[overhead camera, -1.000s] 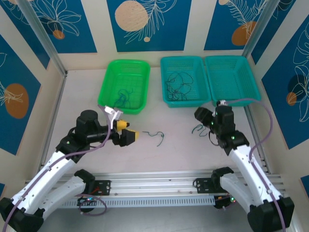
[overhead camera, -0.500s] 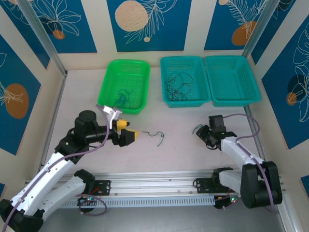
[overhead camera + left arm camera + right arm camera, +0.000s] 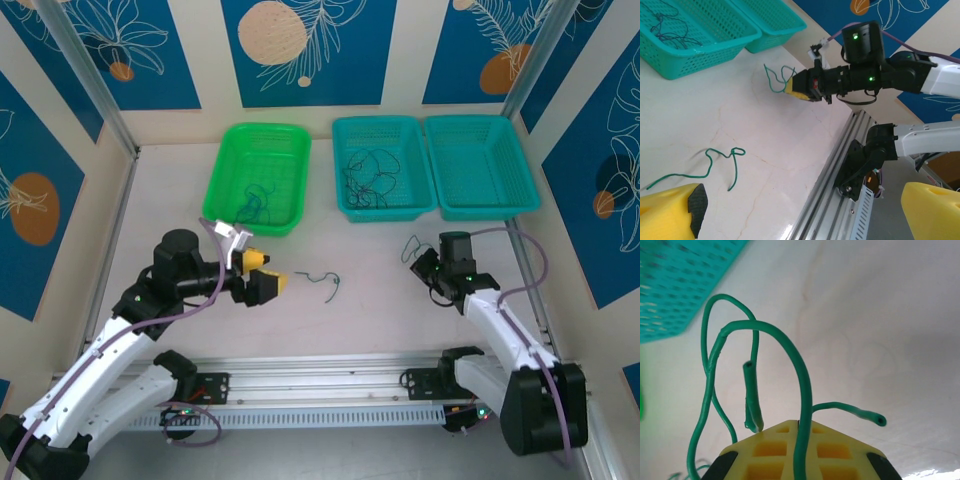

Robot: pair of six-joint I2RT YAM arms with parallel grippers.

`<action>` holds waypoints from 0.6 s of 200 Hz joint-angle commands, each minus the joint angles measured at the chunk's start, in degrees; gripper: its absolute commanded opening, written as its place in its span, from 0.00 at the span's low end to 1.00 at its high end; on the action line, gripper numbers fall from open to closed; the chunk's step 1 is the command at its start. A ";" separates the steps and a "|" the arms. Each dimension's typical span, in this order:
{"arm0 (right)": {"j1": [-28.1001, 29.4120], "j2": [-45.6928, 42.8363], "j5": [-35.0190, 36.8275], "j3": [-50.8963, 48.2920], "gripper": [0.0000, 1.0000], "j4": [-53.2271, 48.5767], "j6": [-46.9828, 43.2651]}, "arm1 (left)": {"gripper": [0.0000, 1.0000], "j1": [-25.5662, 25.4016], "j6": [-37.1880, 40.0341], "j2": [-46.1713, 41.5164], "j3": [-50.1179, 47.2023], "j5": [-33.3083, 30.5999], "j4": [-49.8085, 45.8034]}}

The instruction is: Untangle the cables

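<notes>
Along the far side of the surface (image 3: pixel 180 210), three baskets in a row. On the left, a green basket (image 3: pixel 222 165) with a small knot of dark cables (image 3: pixel 254 205) near its front wall. Next, set a little apart, a teal basket (image 3: pixel 375 121) with a larger tangle of thin dark cables (image 3: pixel 368 175), perhaps blue and black, too fine to sort out from above. Touching that one on its right side, a second teal basket (image 3: pixel 483 165).

Right gripper (image 3: pixel 420 265), low in front of the teal pair: pressed together on a curly green cable (image 3: pixel 802 380), pinched between the yellow pads (image 3: pixel 790 452), with loops and two cut ends sticking out ahead of them.

Left gripper (image 3: pixel 268 272): spread wide, holding and touching nothing, yellow fingers (image 3: pixel 670 212) pointed across the surface towards a second green cable (image 3: pixel 715 162). Lying loose and flat, that one, between the two arms and well apart from the baskets.
</notes>
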 commanded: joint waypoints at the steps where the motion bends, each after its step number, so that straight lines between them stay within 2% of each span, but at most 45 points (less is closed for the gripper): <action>1: 0.14 -4.35 0.40 4.42 0.00 -4.50 -0.56 | 1.00 -0.70 -1.47 0.03 -0.73 2.43 2.91; 26: -0.36 -4.78 0.91 9.77 0.00 -5.16 -1.30 | 1.00 -1.14 -1.60 -0.13 -0.28 0.27 2.61; 49: -3.20 -0.20 0.54 15.78 0.00 -2.99 -2.52 | 1.00 -1.16 -2.21 -1.15 -0.61 -4.34 2.14; 92: -15.70 17.54 -7.49 27.63 0.00 4.63 -1.02 | 1.00 -1.25 -3.49 -1.80 0.65 -13.09 -3.15; 120: -19.41 33.06 -9.70 39.24 0.00 3.33 -1.05 | 1.00 -1.25 -3.33 -2.68 0.92 -16.12 -4.56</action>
